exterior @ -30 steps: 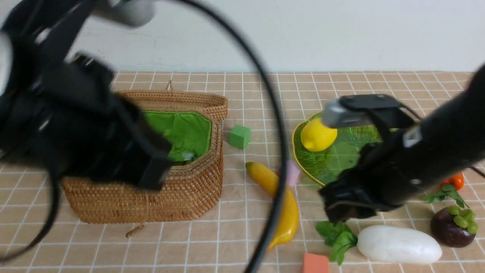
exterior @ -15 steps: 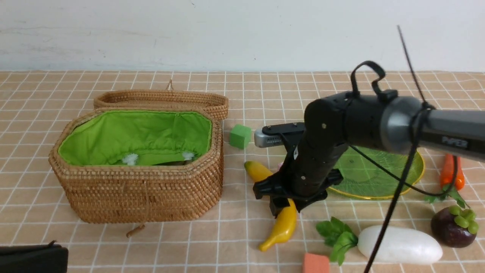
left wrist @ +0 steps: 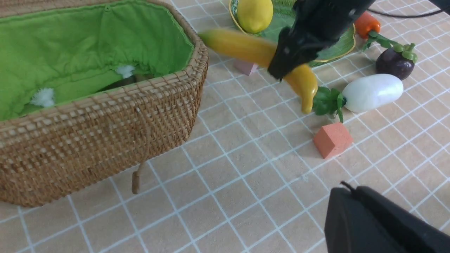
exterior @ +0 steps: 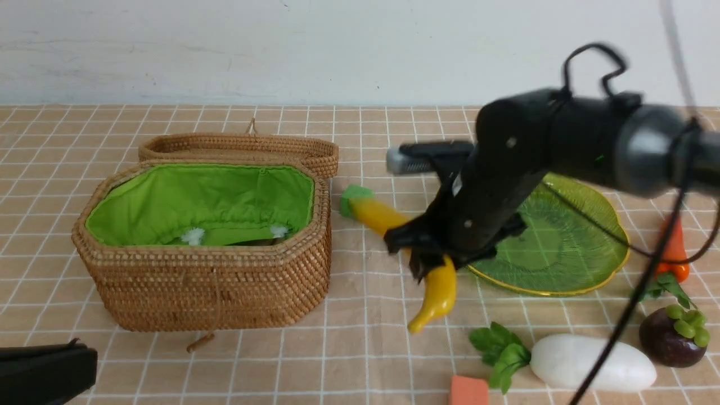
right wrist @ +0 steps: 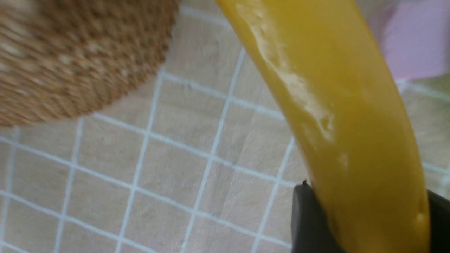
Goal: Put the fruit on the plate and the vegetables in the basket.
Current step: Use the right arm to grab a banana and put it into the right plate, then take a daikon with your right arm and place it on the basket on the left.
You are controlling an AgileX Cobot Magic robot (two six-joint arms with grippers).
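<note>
My right gripper is shut on the long yellow banana and holds it slanted above the table, between the wicker basket and the green leaf-shaped plate. In the right wrist view the banana fills the gap between the black fingers. The lemon lies on the plate; the arm hides it in the front view. The white radish, mangosteen and carrot lie on the table at the right. My left gripper sits shut and empty, high at the near left.
The basket's lid lies open behind it, and a dark sliver shows on the green lining. A green cube sits behind the banana, a pink cube under it, and an orange cube at the front edge.
The right gripper came off the plate, closed on the banana and lifted it up and slightly right. The left arm pulled back from the basket to the near left corner.
</note>
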